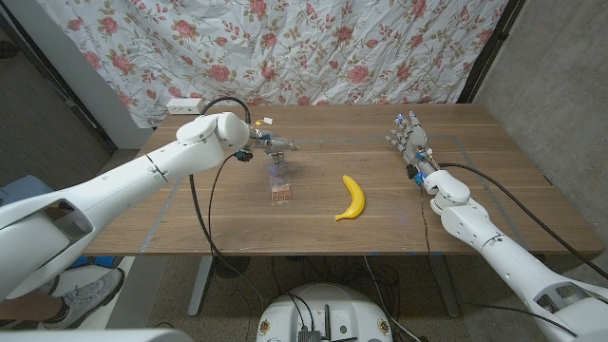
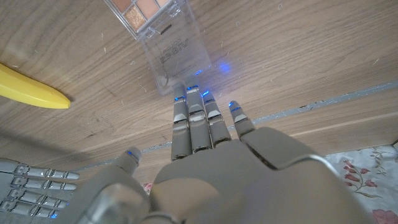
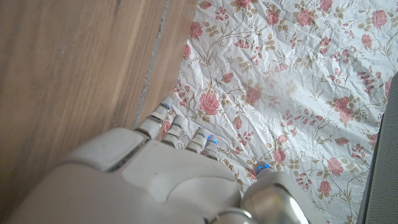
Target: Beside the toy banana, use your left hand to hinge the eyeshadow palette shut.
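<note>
The eyeshadow palette lies open mid-table, its pans of tan and orange shades facing up. Its clear lid stands raised at the far side; in the left wrist view the lid stretches toward my fingers. My left hand hovers just behind it, fingers straight, with the fingertips at the lid's free edge and nothing gripped. The yellow toy banana lies to the palette's right, also seen as the banana. My right hand is held level at the far right, fingers spread and empty.
A floral cloth hangs behind the table, and the same cloth shows past my right hand. A white power strip sits at the back left corner. Thin tape lines cross the wooden top.
</note>
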`<act>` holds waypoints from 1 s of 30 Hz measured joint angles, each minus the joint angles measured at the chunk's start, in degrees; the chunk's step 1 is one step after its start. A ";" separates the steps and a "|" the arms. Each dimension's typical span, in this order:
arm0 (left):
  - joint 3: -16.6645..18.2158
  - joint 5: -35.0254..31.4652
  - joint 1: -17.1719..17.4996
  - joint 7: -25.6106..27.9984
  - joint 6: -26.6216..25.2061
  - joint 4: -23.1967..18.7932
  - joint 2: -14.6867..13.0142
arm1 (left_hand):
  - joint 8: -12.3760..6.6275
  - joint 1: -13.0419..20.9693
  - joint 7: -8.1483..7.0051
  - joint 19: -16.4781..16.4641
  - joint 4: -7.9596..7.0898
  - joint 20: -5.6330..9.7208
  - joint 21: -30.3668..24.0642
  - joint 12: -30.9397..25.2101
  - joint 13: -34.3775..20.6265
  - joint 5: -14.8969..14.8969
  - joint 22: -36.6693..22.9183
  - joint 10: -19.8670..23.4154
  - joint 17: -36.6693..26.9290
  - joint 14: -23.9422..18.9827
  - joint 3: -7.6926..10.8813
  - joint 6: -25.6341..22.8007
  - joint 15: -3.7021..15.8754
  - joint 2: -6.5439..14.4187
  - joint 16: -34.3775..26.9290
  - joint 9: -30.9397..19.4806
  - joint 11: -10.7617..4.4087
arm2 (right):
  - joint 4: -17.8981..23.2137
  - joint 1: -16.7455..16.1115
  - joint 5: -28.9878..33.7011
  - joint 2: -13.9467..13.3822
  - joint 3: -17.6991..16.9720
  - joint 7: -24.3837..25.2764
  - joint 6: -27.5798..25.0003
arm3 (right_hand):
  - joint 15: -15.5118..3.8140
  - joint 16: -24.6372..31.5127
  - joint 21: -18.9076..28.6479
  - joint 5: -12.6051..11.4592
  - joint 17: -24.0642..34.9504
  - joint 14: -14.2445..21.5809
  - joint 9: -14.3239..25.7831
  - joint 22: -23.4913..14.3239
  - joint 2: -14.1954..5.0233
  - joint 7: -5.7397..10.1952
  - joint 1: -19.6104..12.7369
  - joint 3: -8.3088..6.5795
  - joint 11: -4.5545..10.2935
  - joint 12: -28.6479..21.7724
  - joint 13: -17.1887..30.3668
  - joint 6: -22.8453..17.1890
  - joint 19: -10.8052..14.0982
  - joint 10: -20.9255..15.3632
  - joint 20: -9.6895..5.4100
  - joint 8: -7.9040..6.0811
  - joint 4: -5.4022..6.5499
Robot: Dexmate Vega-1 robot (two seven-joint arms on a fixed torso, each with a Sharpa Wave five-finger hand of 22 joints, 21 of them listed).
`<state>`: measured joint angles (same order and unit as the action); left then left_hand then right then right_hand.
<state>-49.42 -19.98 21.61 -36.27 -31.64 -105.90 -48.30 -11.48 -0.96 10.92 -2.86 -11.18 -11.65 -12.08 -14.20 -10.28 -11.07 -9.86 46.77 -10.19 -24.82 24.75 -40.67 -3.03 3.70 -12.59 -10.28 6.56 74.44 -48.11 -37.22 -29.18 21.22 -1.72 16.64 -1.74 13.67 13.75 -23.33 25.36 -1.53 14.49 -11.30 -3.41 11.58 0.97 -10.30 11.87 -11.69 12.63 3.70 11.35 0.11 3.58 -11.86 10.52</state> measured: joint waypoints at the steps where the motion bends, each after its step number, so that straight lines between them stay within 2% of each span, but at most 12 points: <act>1: 0.00 -0.05 0.00 0.06 -0.02 -0.08 0.00 | 0.00 0.00 -0.08 -0.47 0.00 0.08 0.00 0.00 0.00 0.00 0.00 0.19 -0.05 -0.19 0.00 -0.55 0.18 0.00 0.00 0.00 -0.04 | 0.00 0.00 0.00 0.00 0.00 0.00 0.00 | 0.00 0.00 0.00 0.00 0.00 0.00 0.00 0.00 0.00 0.00 0.00 0.00 0.00 0.00 0.00 0.00 0.00 0.00 0.00 0.00 0.00; 9: 0.03 -0.43 0.00 0.14 -0.18 -0.35 -0.10 | -0.44 0.00 0.42 -2.09 0.06 0.08 0.00 -0.22 0.00 0.00 0.00 2.28 -0.09 -2.31 0.42 -3.48 1.08 0.00 0.00 0.00 -0.61 | -0.01 0.00 0.00 -0.01 0.00 0.00 0.00 | 0.00 0.00 0.00 0.00 0.00 0.00 0.00 0.00 0.00 0.00 0.00 0.00 0.00 0.00 0.00 0.00 0.00 0.00 0.00 0.00 0.00; 30: 0.32 -1.03 0.07 0.14 -0.29 -0.70 -0.41 | -0.89 0.00 0.96 -3.57 0.12 0.95 0.00 -0.44 -0.03 0.00 -0.01 5.16 -0.08 -5.39 1.30 -6.46 2.32 0.00 0.00 0.01 -1.86 | -0.01 0.01 0.00 -0.01 -0.01 0.00 0.00 | 0.00 0.00 0.00 0.00 0.00 0.00 0.00 0.00 0.00 0.00 0.00 0.00 0.00 0.00 0.00 0.00 0.00 0.00 0.00 0.00 0.00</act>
<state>-49.09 -21.02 21.68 -36.13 -31.93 -106.60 -48.70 -12.37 -0.96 11.88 -6.43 -11.06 -10.70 -12.08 -14.65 -10.32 -11.07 -9.87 51.93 -10.27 -30.22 26.05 -47.14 -0.71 3.70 -12.59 -10.27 4.70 74.43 -48.11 -37.22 -29.19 21.21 -1.72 16.65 -1.74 13.67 13.75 -23.33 25.36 -1.53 14.49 -11.30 -3.41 11.58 0.97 -10.30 11.87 -11.69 12.63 3.70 11.35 0.11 3.58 -11.86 10.52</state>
